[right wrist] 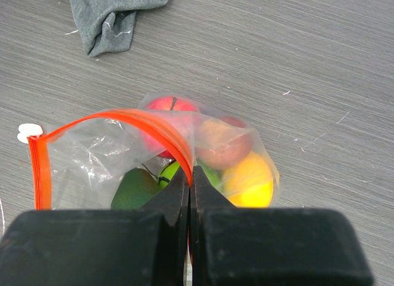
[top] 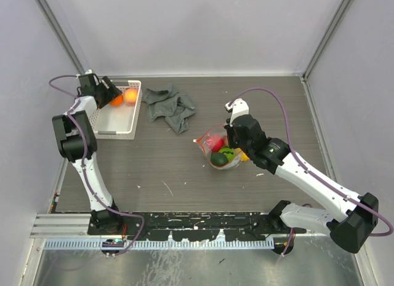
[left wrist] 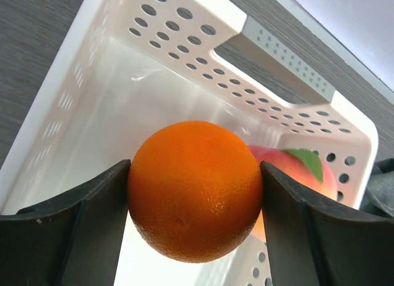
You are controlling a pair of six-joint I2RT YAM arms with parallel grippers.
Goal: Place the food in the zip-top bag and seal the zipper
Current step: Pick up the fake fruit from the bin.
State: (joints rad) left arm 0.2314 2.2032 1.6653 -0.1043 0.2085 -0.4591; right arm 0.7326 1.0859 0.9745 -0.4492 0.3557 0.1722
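An orange [left wrist: 196, 190] sits between the two dark fingers of my left gripper [left wrist: 196, 169], which touch it on both sides, over the white lattice basket [left wrist: 123, 95]. A pink peach [left wrist: 295, 172] lies behind it in the basket's corner. From above, the left gripper [top: 111, 96] is at the basket's far end. The zip-top bag [right wrist: 86, 157] lies mid-table with its mouth held up. My right gripper [right wrist: 192, 175] is shut on the red-orange zipper [right wrist: 141, 123]. Inside the bag are red [right wrist: 166, 104], yellow [right wrist: 249, 181], dark green [right wrist: 135, 187] and bright green food.
A crumpled grey cloth [top: 169, 106] lies between the basket [top: 117, 123] and the bag [top: 218, 150]. A small white tab [right wrist: 28, 132] sits at the zipper's left end. Grey walls close in the table on three sides.
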